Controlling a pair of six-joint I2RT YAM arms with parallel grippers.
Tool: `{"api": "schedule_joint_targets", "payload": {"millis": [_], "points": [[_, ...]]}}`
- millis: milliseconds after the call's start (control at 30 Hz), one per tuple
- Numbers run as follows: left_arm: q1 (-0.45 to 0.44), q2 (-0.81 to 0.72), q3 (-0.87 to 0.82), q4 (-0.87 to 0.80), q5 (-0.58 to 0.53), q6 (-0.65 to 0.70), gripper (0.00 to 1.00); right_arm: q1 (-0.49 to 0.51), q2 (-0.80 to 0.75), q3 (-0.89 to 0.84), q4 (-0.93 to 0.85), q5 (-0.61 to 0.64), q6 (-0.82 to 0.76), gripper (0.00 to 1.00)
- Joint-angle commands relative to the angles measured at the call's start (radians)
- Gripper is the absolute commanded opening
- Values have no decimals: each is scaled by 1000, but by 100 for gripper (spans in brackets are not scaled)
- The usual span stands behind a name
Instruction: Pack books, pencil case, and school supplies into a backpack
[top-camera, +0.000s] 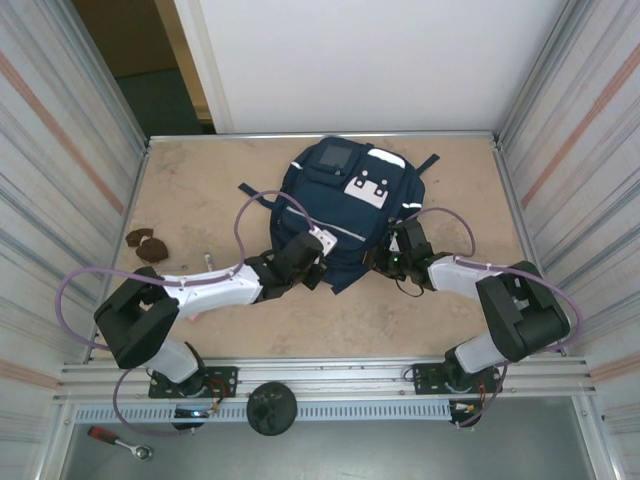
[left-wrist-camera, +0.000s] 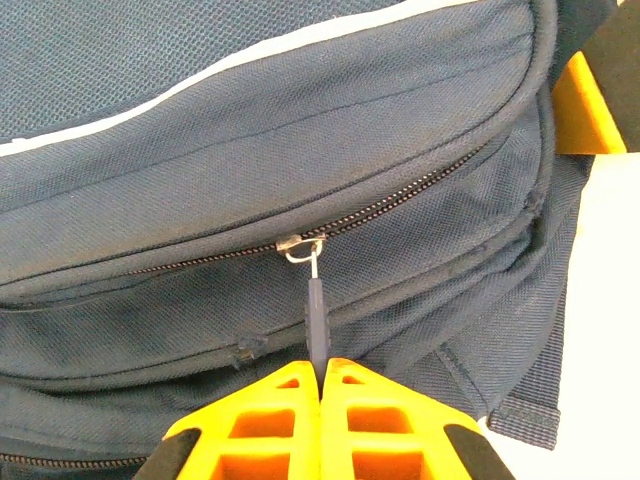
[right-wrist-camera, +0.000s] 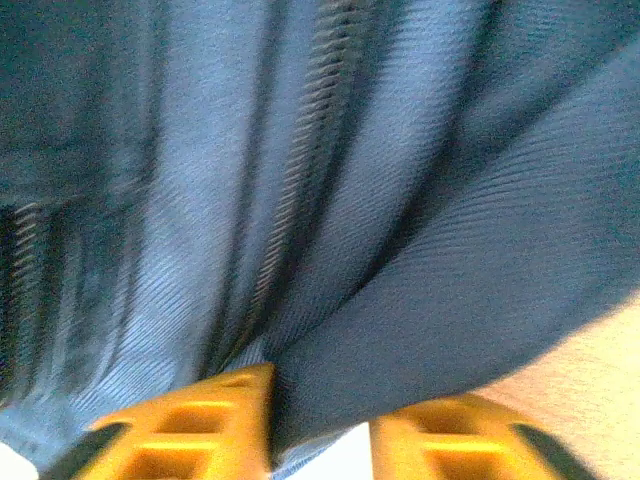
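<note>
The navy-blue backpack (top-camera: 345, 200) lies flat in the middle of the table, its white stripes and patches facing up. My left gripper (top-camera: 318, 240) is at its near left corner. In the left wrist view the yellow fingers (left-wrist-camera: 322, 365) are shut on the dark zipper pull tab (left-wrist-camera: 317, 310), which hangs from the metal slider (left-wrist-camera: 298, 245). My right gripper (top-camera: 393, 255) is at the near right corner, and its fingers (right-wrist-camera: 320, 420) are open around a fold of backpack fabric (right-wrist-camera: 430, 300). The books and pencil case are out of view. A slim whitish piece (top-camera: 207, 260), perhaps one of the school supplies, lies just beyond the left arm.
Brown lumpy pieces (top-camera: 145, 243) lie near the table's left edge. Ribbed metal walls (top-camera: 60, 180) close in both sides. A wrench (top-camera: 118, 440) and a black round part (top-camera: 272, 408) sit below the front rail.
</note>
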Motion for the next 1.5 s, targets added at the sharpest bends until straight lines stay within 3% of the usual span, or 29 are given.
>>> {"api": "schedule_joint_targets", "payload": {"millis": [0,167,400,500,667,800,1000,1233,1467], "points": [[5,-27,-14,-27,-61,17,0,-20,-20,17,-39,85,-52,13],[107,-52,-53,-15,-46,21,0,-104,-110,-26,-112,103,-118,0],[180,-75,-51,-20,-22,44,0,-194,-209,-9,-232,131,-222,0],[190,-75,-45,-25,-5,44,0,-184,-263,24,-275,144,-300,11],[195,-88,-48,-12,43,31,0,-35,-364,60,-264,230,-496,36],[202,-98,-57,1,69,18,0,120,-322,121,-220,272,-655,50],[210,-112,-69,7,84,2,0,281,-97,286,-218,367,-840,56],[237,-131,-90,16,110,-13,0,341,143,413,-163,418,-945,52],[286,-149,-107,30,135,-27,0,343,157,368,-132,525,-950,15]]}}
